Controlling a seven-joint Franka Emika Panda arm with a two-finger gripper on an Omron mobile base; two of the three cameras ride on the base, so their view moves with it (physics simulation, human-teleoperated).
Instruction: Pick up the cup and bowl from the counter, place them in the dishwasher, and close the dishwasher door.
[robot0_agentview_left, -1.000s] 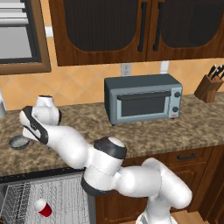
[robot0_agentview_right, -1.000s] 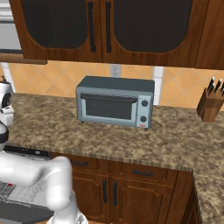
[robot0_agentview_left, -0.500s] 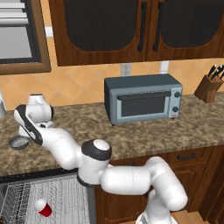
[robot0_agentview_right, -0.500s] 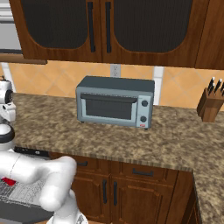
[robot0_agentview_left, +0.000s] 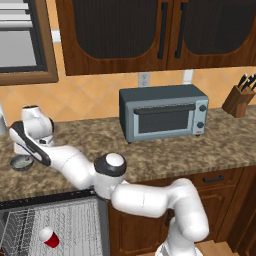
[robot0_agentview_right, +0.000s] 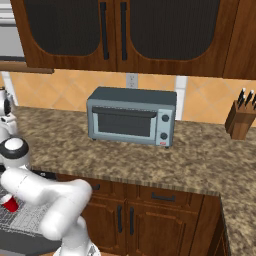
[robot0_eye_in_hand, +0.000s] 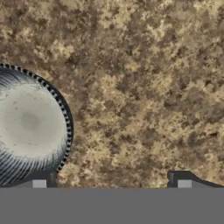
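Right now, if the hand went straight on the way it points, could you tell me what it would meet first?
Most likely the bare counter: the open hand looks straight down at it. The bowl sits off to one side, with one fingertip near its rim, so that finger might clip it; depth is unclear.

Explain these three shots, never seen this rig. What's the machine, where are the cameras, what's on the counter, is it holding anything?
It is a rendered kitchen with a white robot arm on a driving base. Two shots come from cameras behind the arm, left and right; the third looks along its pincer. On the counter: a grey toaster oven, a knife block and the grey bowl, just beside one of the fingertips. The red cup already lies in the open dishwasher. The pincer is open and holds nothing.
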